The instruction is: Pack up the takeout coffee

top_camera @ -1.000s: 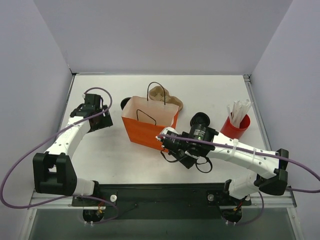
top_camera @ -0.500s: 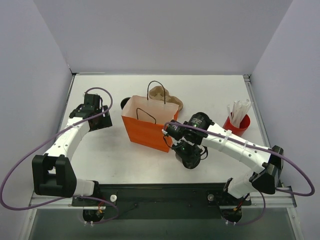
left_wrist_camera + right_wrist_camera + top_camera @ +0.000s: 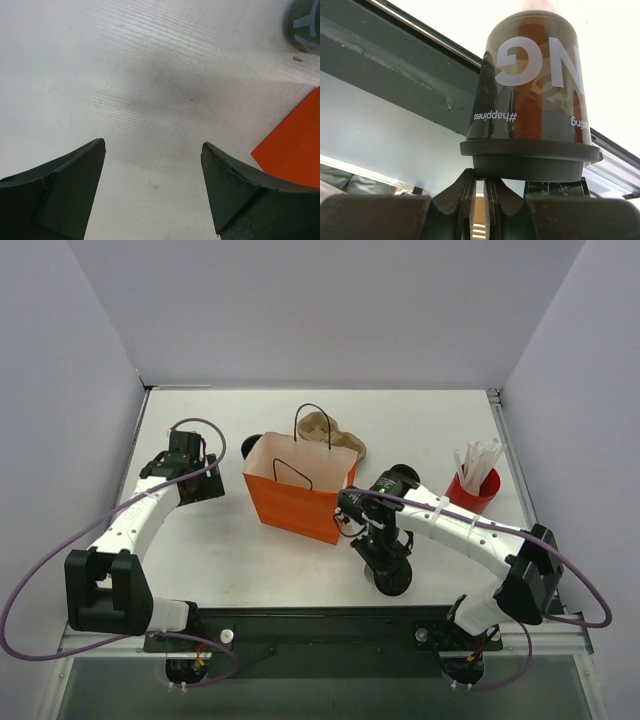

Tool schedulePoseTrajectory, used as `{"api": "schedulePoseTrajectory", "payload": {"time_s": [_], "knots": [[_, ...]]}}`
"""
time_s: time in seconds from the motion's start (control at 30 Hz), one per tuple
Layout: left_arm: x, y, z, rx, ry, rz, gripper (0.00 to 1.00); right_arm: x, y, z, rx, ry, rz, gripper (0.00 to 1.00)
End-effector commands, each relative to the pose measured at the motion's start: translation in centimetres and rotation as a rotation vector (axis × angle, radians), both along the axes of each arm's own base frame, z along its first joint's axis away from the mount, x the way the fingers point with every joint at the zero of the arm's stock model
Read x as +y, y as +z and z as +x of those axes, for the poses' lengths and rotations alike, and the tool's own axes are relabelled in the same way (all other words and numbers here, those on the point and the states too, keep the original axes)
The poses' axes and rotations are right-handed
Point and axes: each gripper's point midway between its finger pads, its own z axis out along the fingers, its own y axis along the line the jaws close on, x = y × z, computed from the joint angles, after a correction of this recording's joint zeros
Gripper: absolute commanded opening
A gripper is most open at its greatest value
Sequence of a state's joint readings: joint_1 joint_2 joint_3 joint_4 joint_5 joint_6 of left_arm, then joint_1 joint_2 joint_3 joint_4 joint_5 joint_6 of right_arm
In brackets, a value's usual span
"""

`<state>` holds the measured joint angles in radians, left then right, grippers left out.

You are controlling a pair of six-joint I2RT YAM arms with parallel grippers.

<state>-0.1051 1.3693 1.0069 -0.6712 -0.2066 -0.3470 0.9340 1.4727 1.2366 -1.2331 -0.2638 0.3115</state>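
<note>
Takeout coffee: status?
Left fingers open, empty, over table. Right fingers shut on takeout coffee at its lid, near front table edge. Orange bag upright, mouth open, nothing blocking it.

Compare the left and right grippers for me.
The left gripper has its jaws wide open; the right gripper has its jaws shut. The left holds nothing, over the table beside the bag; the right seems to pinch the coffee by its lid, near the table's front edge. Both have dark fingers.
</note>
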Motion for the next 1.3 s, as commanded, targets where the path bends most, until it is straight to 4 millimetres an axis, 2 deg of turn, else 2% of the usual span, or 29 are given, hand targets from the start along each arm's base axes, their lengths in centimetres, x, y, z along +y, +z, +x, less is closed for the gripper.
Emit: {"api": "schedulePoseTrajectory", "payload": {"time_s": [0.0, 0.53, 0.77, 1.03, 1.27], "knots": [[0.2, 1.6, 1.4, -0.07, 0.008, 0.01, 0.88, -4.9, 2.6, -3.8, 0.204, -0.042, -0.265, 0.0], [0.4, 1.4, 1.2, -0.072, 0.014, 0.019, 0.88, -4.6, 1.8, -4.0, 0.285, -0.034, -0.318, 0.03], [0.4, 1.7, 1.3, -0.078, 0.012, 0.022, 0.88, -4.3, 1.5, -3.5, 0.276, -0.021, -0.333, 0.09], [0.3, 1.7, 1.2, -0.077, 0.01, 0.025, 0.88, -4.5, 1.2, -3.0, 0.256, -0.017, -0.366, 0.12], [0.2, 2.2, 1.3, -0.092, -0.001, 0.048, 0.89, -4.4, 1.4, -2.4, 0.227, -0.015, -0.372, 0.3]]}}
